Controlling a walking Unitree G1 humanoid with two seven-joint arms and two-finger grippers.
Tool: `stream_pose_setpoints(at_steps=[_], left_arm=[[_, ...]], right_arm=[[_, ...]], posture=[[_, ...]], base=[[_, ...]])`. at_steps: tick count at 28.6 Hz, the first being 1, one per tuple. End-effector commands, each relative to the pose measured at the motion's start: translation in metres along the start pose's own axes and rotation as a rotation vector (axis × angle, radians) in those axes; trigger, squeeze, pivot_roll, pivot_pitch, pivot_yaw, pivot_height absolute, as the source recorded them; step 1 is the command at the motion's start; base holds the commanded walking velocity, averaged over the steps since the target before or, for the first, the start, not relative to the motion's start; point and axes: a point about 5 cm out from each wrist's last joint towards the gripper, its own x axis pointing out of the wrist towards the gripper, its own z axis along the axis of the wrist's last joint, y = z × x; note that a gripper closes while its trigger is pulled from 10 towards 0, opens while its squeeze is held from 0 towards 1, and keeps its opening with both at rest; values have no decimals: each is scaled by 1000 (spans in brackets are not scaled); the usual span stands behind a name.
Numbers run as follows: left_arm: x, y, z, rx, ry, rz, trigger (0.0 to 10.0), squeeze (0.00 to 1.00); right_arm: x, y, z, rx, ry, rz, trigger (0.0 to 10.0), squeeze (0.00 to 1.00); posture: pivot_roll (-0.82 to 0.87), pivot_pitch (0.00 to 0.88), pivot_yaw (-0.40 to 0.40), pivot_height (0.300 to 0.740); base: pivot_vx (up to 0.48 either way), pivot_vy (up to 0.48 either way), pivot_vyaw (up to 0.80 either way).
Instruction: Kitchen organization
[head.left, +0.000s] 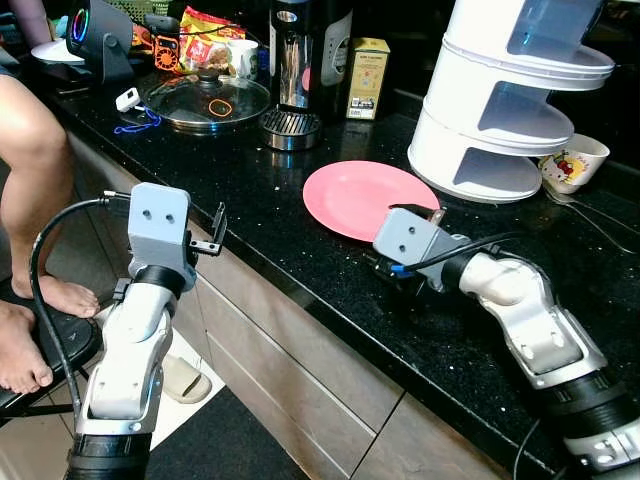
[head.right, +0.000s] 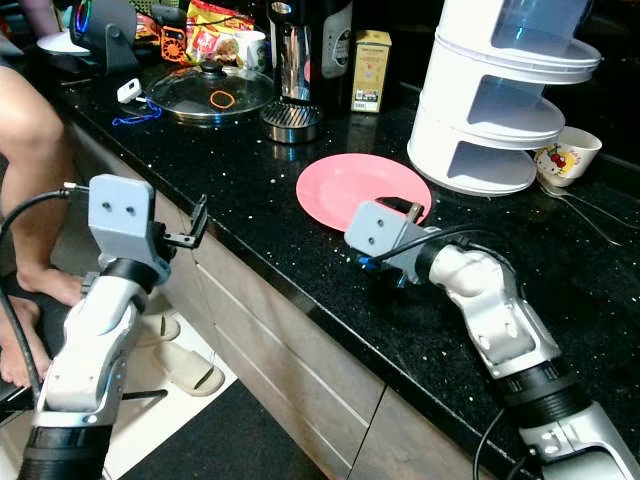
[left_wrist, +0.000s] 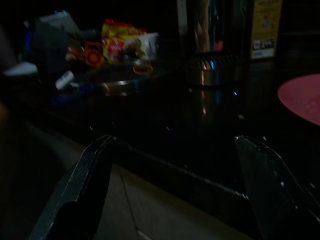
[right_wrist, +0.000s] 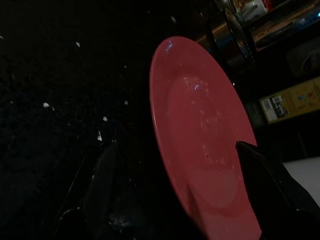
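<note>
Pink, the plate (head.left: 368, 197) lay flat on the black bench (head.left: 300, 250), near its front edge and just before a white tiered rack (head.left: 500, 100). We held our right tool (right_wrist: 175, 195) low at the plate's near rim, fingers spread, one over the rim. Our left tool (head.left: 215, 235) hung open off the bench front, gripping nothing. Farther back sat a glass lid (head.left: 207, 100).

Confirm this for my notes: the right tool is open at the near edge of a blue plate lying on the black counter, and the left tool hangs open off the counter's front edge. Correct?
Not quite: the plate is pink, not blue, as the left eye view shows. The rest holds: the right tool is open at its near edge on the black counter, and the left tool hangs open off the front edge.
</note>
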Motion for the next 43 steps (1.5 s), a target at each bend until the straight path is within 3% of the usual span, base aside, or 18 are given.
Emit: stream_pose_setpoints(at_steps=[1,3,8,13,18,27,34,43], left_arm=[[-3,-4,-9,-49,49,-27,10000,0],[-4,-7,-11,-73,65,-52,10000,0],[-12,-29,-17,-207,115,-245,10000,0],[-18,-37,-14,-324,142,-381,10000,0],[-24,-38,-12,-355,180,-490,10000,0],[-29,-34,-9,-357,212,-547,10000,0],[-31,-33,-6,-359,217,-545,10000,0],[-31,-33,-3,-369,210,-543,10000,0]], right_arm=[[3,5,-2,-10,16,25,10000,0],[4,5,-1,-14,17,20,10000,0],[5,2,0,-27,17,1,10000,0],[5,4,3,-33,-1,11,10000,0],[7,6,9,-37,-21,14,10000,0],[21,14,19,-75,9,-5,10000,0],[31,-1,10,-62,135,-120,10000,0],[30,-4,-2,-96,204,-132,10000,0]], posture=[[76,0,-53,740],[76,0,-53,740],[76,0,-55,740],[69,0,-54,740],[70,0,-53,740],[67,0,-54,740],[72,0,-61,740],[73,0,-66,740]], base=[[0,0,0],[0,0,0],[0,0,0],[0,0,0],[0,0,0],[0,0,0],[0,0,0],[0,0,0]])
